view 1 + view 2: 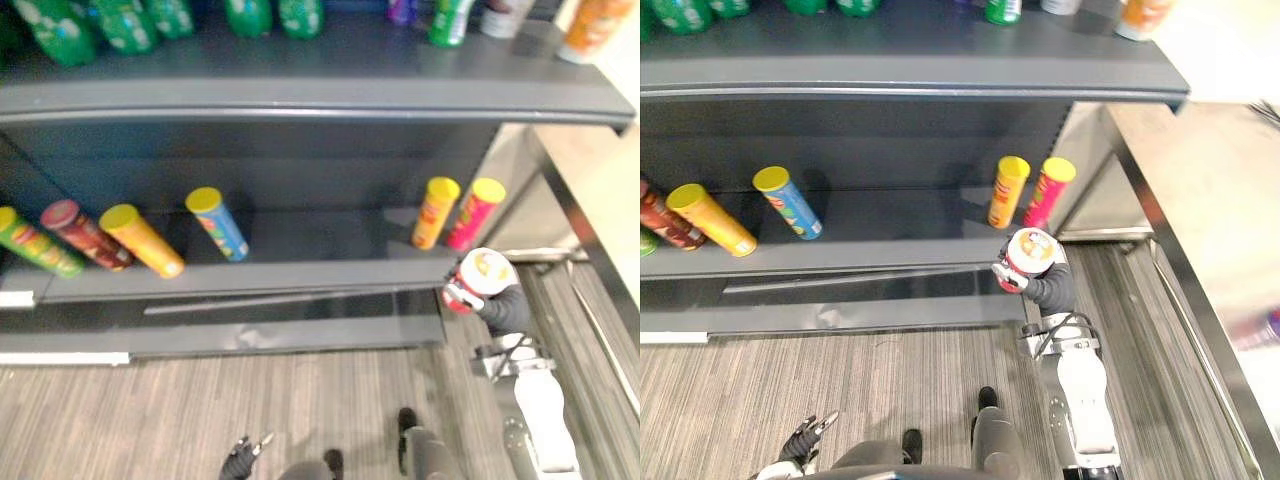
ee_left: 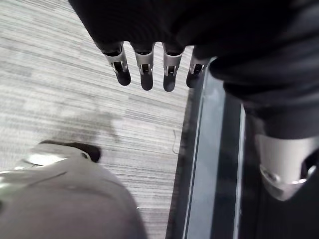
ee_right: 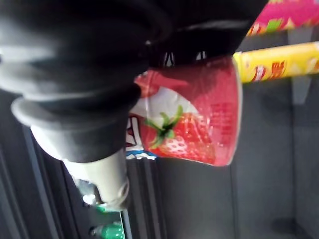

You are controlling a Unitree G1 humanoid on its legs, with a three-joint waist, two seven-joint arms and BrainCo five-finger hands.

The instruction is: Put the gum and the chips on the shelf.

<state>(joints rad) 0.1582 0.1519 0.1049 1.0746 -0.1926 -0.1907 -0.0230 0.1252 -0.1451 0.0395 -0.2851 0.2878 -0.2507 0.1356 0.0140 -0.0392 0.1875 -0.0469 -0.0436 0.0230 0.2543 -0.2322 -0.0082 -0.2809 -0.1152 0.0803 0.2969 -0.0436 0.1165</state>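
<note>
Op: In the right hand [image 1: 1048, 288] I log the gum tub [image 1: 1032, 250], red with a strawberry print and its pale lid up. The fingers [image 1: 1004, 276] curl round its side and grip it firmly.
Obs: Where does it sit against the shelf?
Op: It is carried just in front of the lower shelf [image 1: 300, 272], at the front edge and not set down. Just past the fingertips stand two chip cans, a yellow can [image 1: 436, 212] and a pink can [image 1: 474, 212], side by side.
Obs: Other chips?
Op: There are four more, well away from those fingers, along the same shelf toward the robot's left: blue can [image 1: 217, 223], orange can [image 1: 140, 240], dark red can [image 1: 85, 235], green can [image 1: 38, 243].
Obs: Left hand?
Op: The left hand [image 2: 145, 62] hangs low over the striped floor [image 2: 75, 89]. Its fingers are straight and slightly apart, with nothing in them.
</note>
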